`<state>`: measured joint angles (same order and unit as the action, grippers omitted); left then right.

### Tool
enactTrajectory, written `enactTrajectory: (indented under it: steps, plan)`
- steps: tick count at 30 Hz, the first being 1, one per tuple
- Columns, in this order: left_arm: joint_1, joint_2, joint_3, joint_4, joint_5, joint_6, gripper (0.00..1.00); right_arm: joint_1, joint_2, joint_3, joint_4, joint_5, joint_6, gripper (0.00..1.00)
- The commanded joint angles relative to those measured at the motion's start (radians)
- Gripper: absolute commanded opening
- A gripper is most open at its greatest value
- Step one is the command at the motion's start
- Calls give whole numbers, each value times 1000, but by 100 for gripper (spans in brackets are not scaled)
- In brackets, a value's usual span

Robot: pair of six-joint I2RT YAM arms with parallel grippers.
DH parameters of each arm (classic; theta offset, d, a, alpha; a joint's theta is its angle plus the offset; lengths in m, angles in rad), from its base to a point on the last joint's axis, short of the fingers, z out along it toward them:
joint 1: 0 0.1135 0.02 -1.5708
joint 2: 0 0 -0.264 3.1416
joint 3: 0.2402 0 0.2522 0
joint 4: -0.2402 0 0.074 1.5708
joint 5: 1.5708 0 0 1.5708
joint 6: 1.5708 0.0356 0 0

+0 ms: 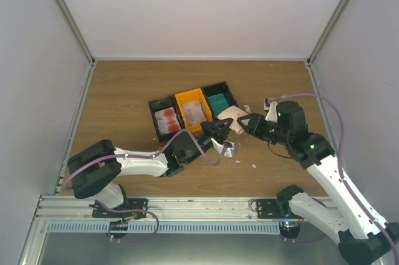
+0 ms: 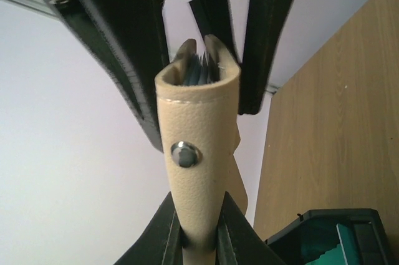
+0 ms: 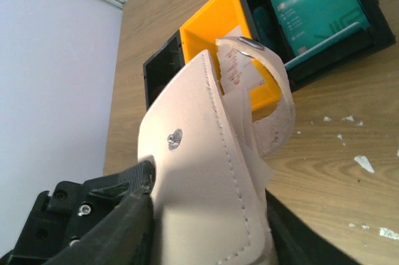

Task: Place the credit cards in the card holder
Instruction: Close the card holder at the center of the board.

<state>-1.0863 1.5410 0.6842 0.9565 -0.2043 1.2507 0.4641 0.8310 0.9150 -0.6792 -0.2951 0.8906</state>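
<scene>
- White walls [image 1: 187, 9] are seen round a wooden table [image 1: 124, 96].
- 3 joined trays are counted on it. The left black tray [image 1: 152, 112] holds the red-blotched white cards [image 1: 166, 120], the orange tray [image 1: 187, 95] the pale pinkish-grey cards [image 1: 194, 111], and the right black tray [image 1: 216, 85] the teal-green cards [image 1: 219, 101]. That makes 3 kinds, 1 stack of each; the cards within a stack cannot be counted.
- 1 card holder [image 2: 196, 128] is held clear of the table, just in front of the right black tray.
- Its narrow folded end is clamped by the left gripper [image 2: 199, 240].
- Its long axis is laid from that gripper toward the right, so the open end and its blue-grey pockets [image 2: 198, 68] are turned to the right gripper [image 3: 206, 227].
- The right gripper's jaws are set on either side of the open end, close against it. Whether it is actually gripped cannot be told.
- The coming move is judged to be the holder's passing from the left gripper to the right. The teal-green cards lie nearest behind it, closer to the right arm.
- At least 5 white scraps [image 3: 365, 164] are counted on the table.
</scene>
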Motion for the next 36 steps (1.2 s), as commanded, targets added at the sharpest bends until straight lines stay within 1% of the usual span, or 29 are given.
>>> enactTrajectory:
  steps: [1, 3, 4, 5, 6, 8, 9, 12, 16, 18, 20, 21, 23, 24, 26, 27, 29, 31, 34, 36]
  plan:
    - [-4, -6, 13, 212, -23, 5, 0, 2, -6, -46, 45, -56, 46, 32]
    - [-5, -5, 7, 209, -45, -13, 1, 2, -25, -65, 104, -45, 69, 17]
    - [-4, -7, 6, 202, -61, -34, 3, 3, -35, -75, 130, -40, 79, 12]
    - [-4, -9, 12, 182, -78, -62, 9, 3, -46, -87, 154, -39, 85, 8]
    - [-4, -13, 18, 150, -98, -100, 18, 2, -55, -97, 181, -37, 89, 5]
    - [-6, -27, 32, 58, -141, -208, 32, 3, -69, -116, 226, -36, 93, 1]
    - [-5, -40, 39, -3, -166, -280, 36, 3, -72, -125, 244, -39, 92, 1]
    - [-8, -98, 36, -180, -185, -504, 37, 3, -75, -146, 282, -33, 84, 1]
    - [-16, -202, -29, -291, -155, -802, 40, 3, -66, -172, 332, -33, 73, 0]
    - [-17, -266, -56, -336, -156, -1008, 45, 3, -59, -178, 352, -36, 63, 1]
    - [-14, -331, -63, -411, -170, -1218, 55, 3, -56, -190, 371, -40, 56, 1]
    - [-10, -360, -46, -491, -175, -1367, 61, 3, -57, -198, 383, -40, 55, 1]
    - [13, -398, -14, -613, -119, -1574, 64, 3, -61, -217, 409, -45, 54, 1]
    - [21, -419, -14, -634, -105, -1659, 69, 3, -61, -227, 426, -51, 55, 0]
    - [28, -470, -37, -658, -118, -1870, 82, 2, -60, -251, 474, -76, 62, 0]
    - [32, -498, -54, -671, -113, -1990, 85, 2, -57, -262, 522, -99, 69, 0]
    - [41, -543, -99, -672, -70, -2176, 88, 3, -47, -281, 590, -147, 89, 0]
    - [49, -572, -128, -656, -29, -2305, 94, 2, -31, -295, 652, -196, 112, 0]
    - [74, -574, -133, -635, 44, -2388, 99, 3, -12, -316, 753, -257, 160, 0]
    - [103, -560, -128, -617, 109, -2430, 99, 4, 3, -328, 827, -303, 204, 1]
